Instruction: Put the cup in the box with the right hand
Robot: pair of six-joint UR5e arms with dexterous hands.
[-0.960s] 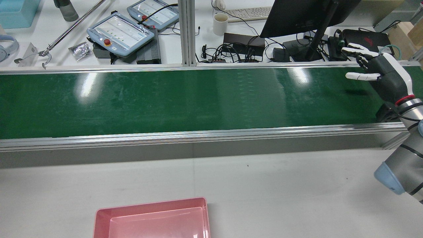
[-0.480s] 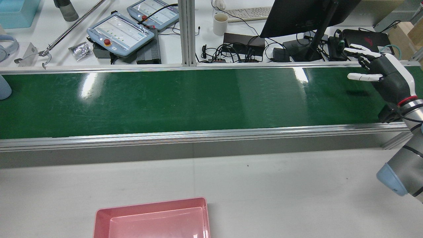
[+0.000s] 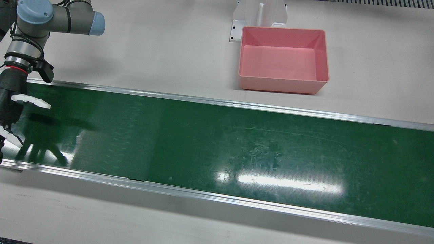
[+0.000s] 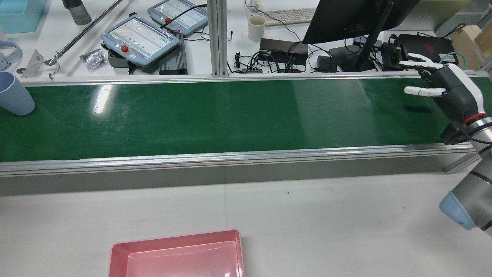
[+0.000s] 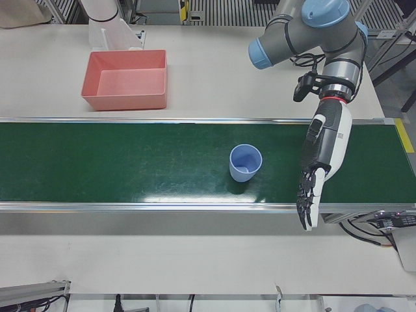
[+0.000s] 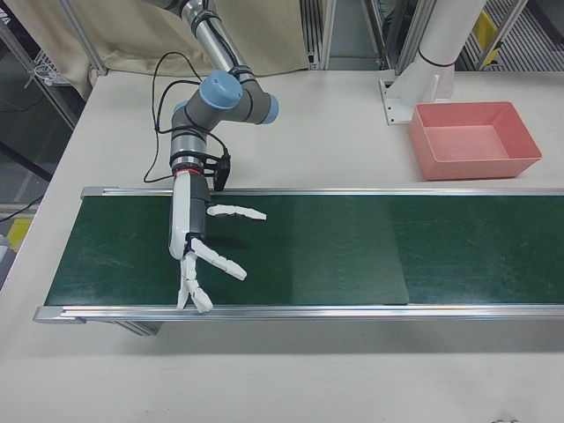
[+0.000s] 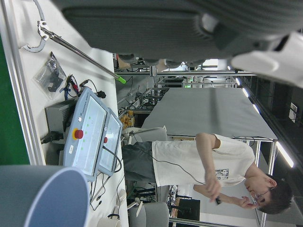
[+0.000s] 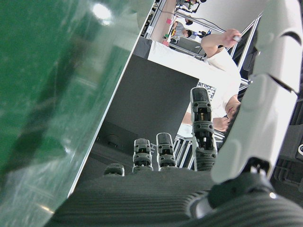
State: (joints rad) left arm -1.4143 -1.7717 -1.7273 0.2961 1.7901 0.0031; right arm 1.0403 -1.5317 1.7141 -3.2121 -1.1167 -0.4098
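A light blue cup (image 4: 14, 94) stands upright on the green belt (image 4: 230, 115) at the far left edge of the rear view. In the left-front view the cup (image 5: 246, 162) stands just left of my left hand (image 5: 322, 159), which is open and empty over the belt. The cup's rim (image 7: 42, 198) fills the bottom left of the left hand view. My right hand (image 4: 442, 82) is open and empty over the belt's far right end, also seen in the right-front view (image 6: 198, 247). The pink box (image 4: 173, 236) stands empty on the white table near the robot.
Aluminium rails (image 4: 230, 156) edge the belt on both sides. Beyond the belt lie teach pendants (image 4: 140, 38), cables, a white mug (image 4: 256, 27) and a monitor (image 4: 357, 17). The box also shows in the front view (image 3: 281, 86) beside a white pedestal base (image 3: 259, 13).
The blue cup has come into the rear view at the left edge and moved rightward along the belt. My right hand has shifted slightly right and stayed open.
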